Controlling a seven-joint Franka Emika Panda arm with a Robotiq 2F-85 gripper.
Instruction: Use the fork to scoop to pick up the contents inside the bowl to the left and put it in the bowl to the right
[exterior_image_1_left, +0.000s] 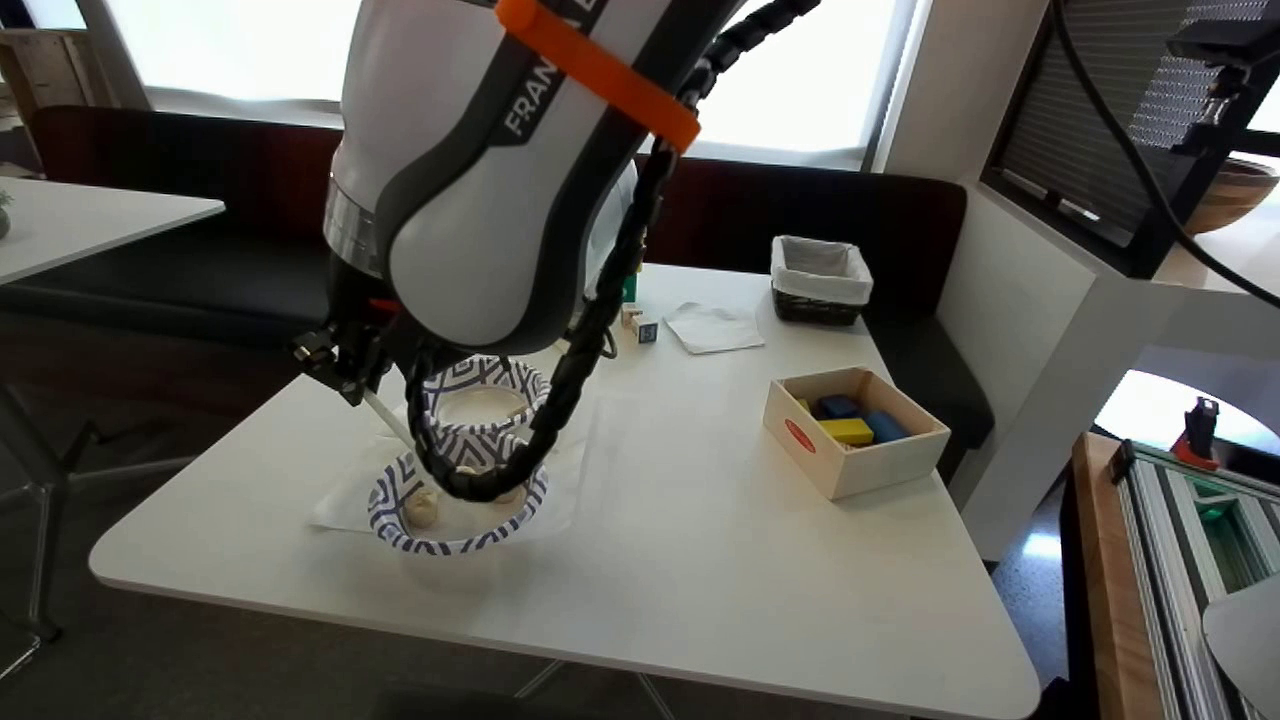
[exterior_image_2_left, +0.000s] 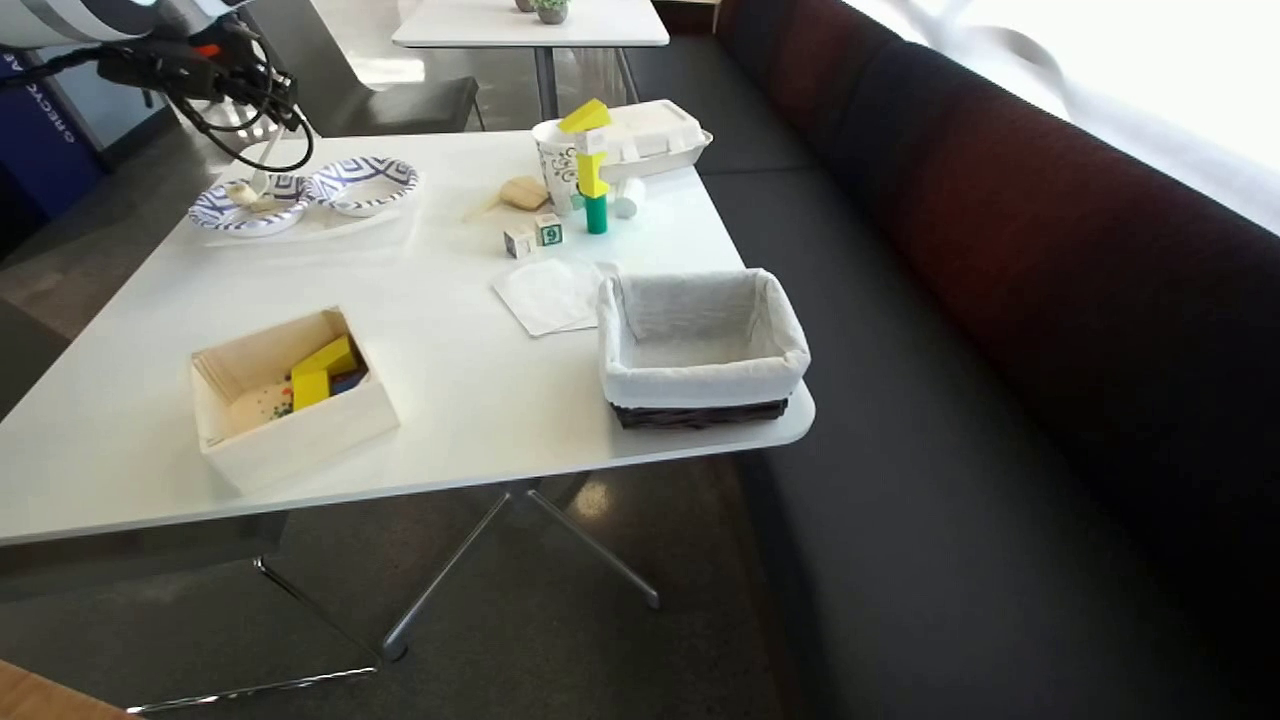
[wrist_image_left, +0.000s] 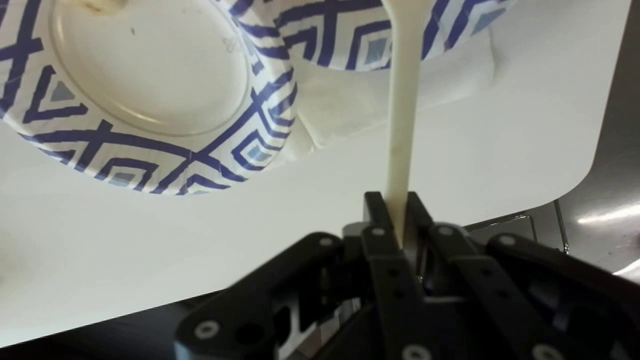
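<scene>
Closest in the wrist view, the hand (wrist_image_left: 396, 204) is clamped around the rear handle of the fork (wrist_image_left: 404, 100), which slants down toward the filled bowl (exterior_image_1_left: 450, 547); its tines cannot be made out. Gripping that far back probably keeps the hand off the filled bowl's rim while the head dips in — whether it touches the pale pieces (exterior_image_1_left: 421, 508) there, I cannot tell. Right beside the filled bowl sits the receiving bowl (wrist_image_left: 160, 90), rims touching or nearly so, presumably to keep each carry short. A small piece (wrist_image_left: 102, 5) lies in it, so the transfer looks begun but unfinished. The paper sheet (wrist_image_left: 345, 105) beneath the filled bowl likely guards against spills.

On the hand's side of the filled bowl, the counter (exterior_image_1_left: 690, 520) soon ends, and a rounded corner lies near too, so anything dropped while drawing back could go overboard. Away from that edge, surface stretches from the filled bowl to the wooden box (exterior_image_1_left: 880, 465) — good room for lifting out. In an exterior view a black cable (exterior_image_1_left: 480, 487) hangs before the filled bowl and might brush it.
</scene>
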